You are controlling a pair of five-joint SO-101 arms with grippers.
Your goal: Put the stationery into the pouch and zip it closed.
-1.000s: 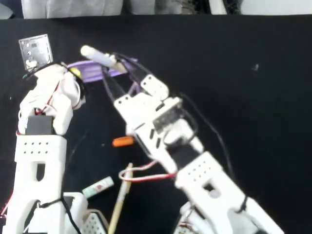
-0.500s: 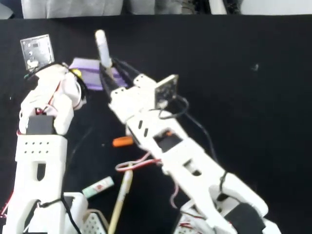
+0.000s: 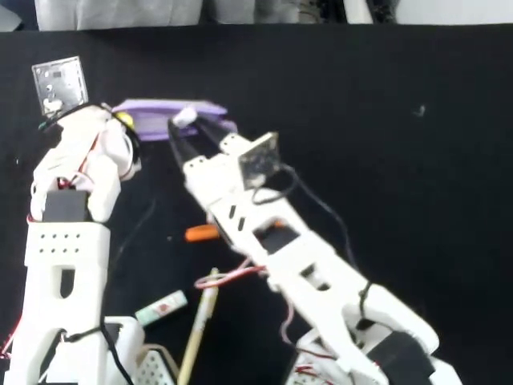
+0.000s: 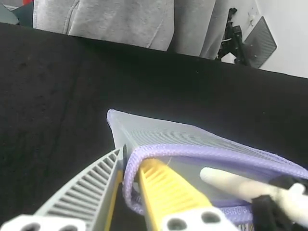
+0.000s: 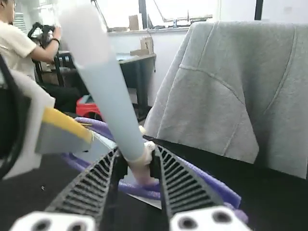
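Observation:
The purple pouch [image 3: 154, 112] is held up over the back left of the black table. My left gripper [image 3: 123, 121] is shut on the pouch's left rim [image 4: 144, 153], which is pinched between the grey and yellow fingers in the left wrist view. My right gripper [image 3: 183, 132] is shut on a white marker [image 3: 184, 117] and stands right beside the pouch. The marker [image 4: 231, 185] points into the pouch's mouth. In the right wrist view the marker [image 5: 103, 96] rises from between the fingers, with the pouch [image 5: 197, 180] just behind.
An orange piece [image 3: 202, 233] lies under the right arm. A green-and-white stick [image 3: 160, 307] and a wooden pencil [image 3: 196, 329] lie near the front, between the arm bases. A grey jacket [image 5: 231, 91] hangs beyond the far table edge.
The right gripper turned the marker from lying sideways, through upright, then lowered it so its end now sits at the pouch's opening. The left arm kept still on the pouch.

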